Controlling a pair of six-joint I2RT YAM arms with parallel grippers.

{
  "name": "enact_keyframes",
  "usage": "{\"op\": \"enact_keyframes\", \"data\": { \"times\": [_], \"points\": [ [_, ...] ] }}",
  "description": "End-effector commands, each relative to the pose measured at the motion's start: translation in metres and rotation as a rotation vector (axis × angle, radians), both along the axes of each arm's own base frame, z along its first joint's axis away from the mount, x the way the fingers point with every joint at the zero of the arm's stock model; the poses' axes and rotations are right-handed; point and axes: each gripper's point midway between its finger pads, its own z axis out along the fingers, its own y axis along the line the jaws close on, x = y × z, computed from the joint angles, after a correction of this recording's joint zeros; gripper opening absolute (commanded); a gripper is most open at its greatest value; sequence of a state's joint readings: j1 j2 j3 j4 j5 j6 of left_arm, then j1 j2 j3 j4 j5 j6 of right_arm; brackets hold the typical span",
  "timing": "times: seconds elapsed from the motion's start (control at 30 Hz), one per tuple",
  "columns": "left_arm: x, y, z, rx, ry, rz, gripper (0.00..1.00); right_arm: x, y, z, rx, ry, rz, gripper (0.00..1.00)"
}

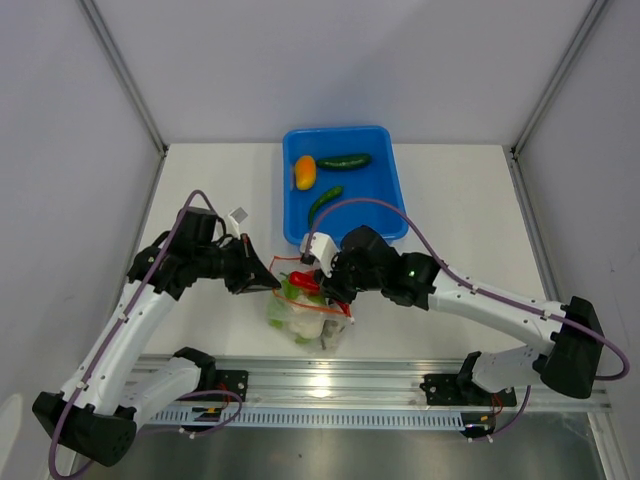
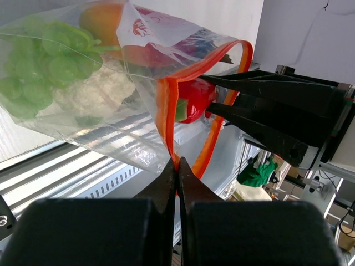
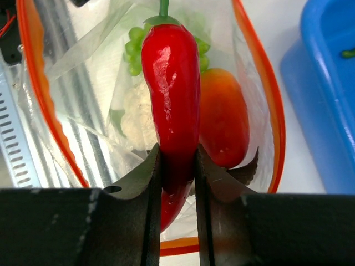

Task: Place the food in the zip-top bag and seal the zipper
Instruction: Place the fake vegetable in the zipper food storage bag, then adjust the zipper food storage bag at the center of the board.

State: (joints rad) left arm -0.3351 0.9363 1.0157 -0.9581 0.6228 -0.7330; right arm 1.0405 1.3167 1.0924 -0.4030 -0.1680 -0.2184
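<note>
The left gripper is clenched on the zipper, pinching the orange strip at the bottom centre of its wrist view. The bag gapes open. The right gripper grasps the red chili by its lower end, stem end framed by the zipper loop. Inside lie a red-orange fruit and cauliflower. In the top view the bag sits at centre, just below the blue tub, which holds a mango, a cucumber and a green chili.
</note>
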Motion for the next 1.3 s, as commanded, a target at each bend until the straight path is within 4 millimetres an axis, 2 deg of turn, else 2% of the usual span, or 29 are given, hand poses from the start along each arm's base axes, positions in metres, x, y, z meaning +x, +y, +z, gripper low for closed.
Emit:
{"op": "enact_keyframes", "data": {
  "times": [0.0,0.1,0.13,0.17,0.27,0.43,0.53,0.7,0.77,0.9,1.07,1.2,1.27],
  "points": [
    [0.001,0.000,0.015,-0.010,-0.043,-0.005,0.01,-0.017,0.005,0.004,-0.018,0.057,0.074,0.04],
    [0.001,0.000,0.014,-0.009,-0.042,-0.006,0.01,-0.023,0.009,0.001,-0.028,0.082,0.095,0.18],
    [0.000,0.000,0.013,-0.007,-0.039,-0.008,0.00,-0.025,0.010,0.001,-0.026,0.088,0.097,0.33],
    [0.001,0.000,0.014,-0.007,-0.042,-0.006,0.01,-0.026,0.011,0.002,-0.025,0.092,0.096,0.39],
    [0.001,0.001,0.016,-0.007,-0.047,-0.005,0.01,-0.023,0.016,0.009,-0.017,0.104,0.081,0.45],
    [0.001,0.001,0.017,-0.006,-0.051,-0.003,0.01,-0.004,0.024,0.028,0.022,0.094,-0.016,0.59],
    [0.000,0.002,0.018,-0.002,-0.052,-0.003,0.01,0.010,0.023,0.043,0.064,0.108,-0.061,0.63],
    [0.000,0.003,0.024,0.004,-0.070,-0.002,0.01,0.024,0.011,0.043,0.054,0.106,-0.120,0.64],
    [0.000,0.005,0.029,0.004,-0.093,0.006,0.01,0.029,0.010,0.053,0.089,0.097,-0.139,0.65],
    [-0.001,0.005,0.034,0.000,-0.108,0.007,0.01,0.052,0.003,0.068,0.109,0.087,-0.237,0.65],
    [-0.001,0.004,0.033,-0.006,-0.103,-0.001,0.01,0.069,-0.008,0.058,0.018,0.064,-0.322,0.64],
    [-0.002,0.004,0.033,-0.005,-0.107,-0.003,0.00,0.072,-0.014,0.056,0.023,0.074,-0.340,0.64],
    [-0.002,0.004,0.032,-0.004,-0.101,-0.005,0.00,0.070,-0.015,0.045,0.004,0.114,-0.330,0.63]
  ]
}}
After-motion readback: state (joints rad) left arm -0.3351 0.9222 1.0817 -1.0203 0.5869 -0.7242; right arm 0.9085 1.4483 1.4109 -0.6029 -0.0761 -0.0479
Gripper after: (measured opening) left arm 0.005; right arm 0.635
